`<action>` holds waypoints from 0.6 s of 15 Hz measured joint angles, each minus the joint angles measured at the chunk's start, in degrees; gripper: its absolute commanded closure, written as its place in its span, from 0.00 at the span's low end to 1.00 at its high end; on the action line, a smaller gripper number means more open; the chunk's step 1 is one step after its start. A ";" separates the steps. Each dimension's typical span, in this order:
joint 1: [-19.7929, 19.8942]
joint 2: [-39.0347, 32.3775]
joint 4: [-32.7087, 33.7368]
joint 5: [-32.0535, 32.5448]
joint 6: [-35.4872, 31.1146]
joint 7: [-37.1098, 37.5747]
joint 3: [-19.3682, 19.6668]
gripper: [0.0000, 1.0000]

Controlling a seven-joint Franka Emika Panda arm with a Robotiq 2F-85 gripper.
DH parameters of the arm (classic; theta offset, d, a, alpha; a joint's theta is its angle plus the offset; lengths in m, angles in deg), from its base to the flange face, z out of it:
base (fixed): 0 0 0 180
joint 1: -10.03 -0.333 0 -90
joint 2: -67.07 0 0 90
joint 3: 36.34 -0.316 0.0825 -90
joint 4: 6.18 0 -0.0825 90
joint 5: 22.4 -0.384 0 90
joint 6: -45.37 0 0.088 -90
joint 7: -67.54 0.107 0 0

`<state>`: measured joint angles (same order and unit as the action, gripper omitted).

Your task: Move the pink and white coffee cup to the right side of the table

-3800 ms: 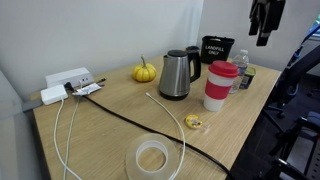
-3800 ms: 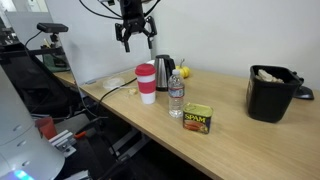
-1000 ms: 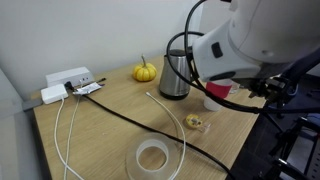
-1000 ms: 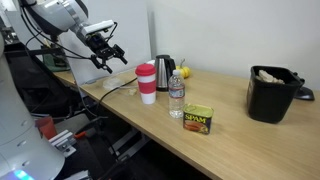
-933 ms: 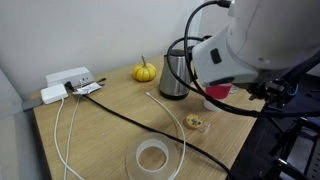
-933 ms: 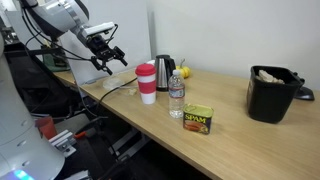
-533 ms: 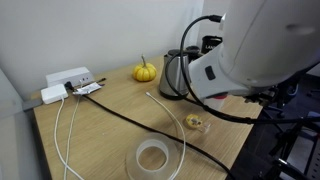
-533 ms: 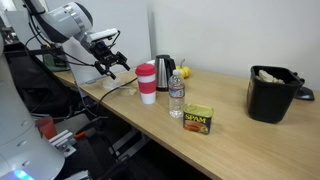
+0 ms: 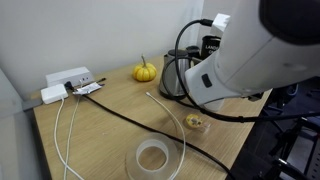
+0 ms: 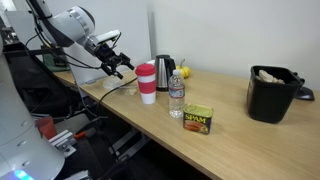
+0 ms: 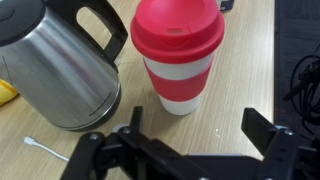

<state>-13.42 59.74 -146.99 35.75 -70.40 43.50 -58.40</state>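
Moved in closer to the pink and white coffee cup (image 10: 147, 84) since half a second ago, with the pincer (image 10: 118, 66) spread wide, holding nothing and stopped short of the cup. Stands upright on the worktop (image 10: 152, 117), just beside the steel kettle (image 11: 55, 70), with a clear water bottle (image 10: 176, 95) and a Spam tin (image 10: 197, 119) further along. Seen in the wrist view ahead of the parted fingers (image 11: 130, 122), untouched.

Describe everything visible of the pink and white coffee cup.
The pink and white coffee cup is a tall tapered cup with a red-pink lid, a white band below it and a red-pink sleeve. It stands upright on the table, lid on, close beside the steel kettle; whether they touch I cannot tell. The gripper, jaws open, is apart from it.
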 measured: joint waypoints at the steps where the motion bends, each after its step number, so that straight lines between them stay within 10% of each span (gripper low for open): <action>1: 0.06 -0.54 0.16 0.71 -0.03 0.00 0.06 0.00; 9: 0.10 -3.91 2.12 2.78 3.89 0.03 0.41 0.00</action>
<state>-13.32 55.83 -144.87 38.54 -66.50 43.54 -58.00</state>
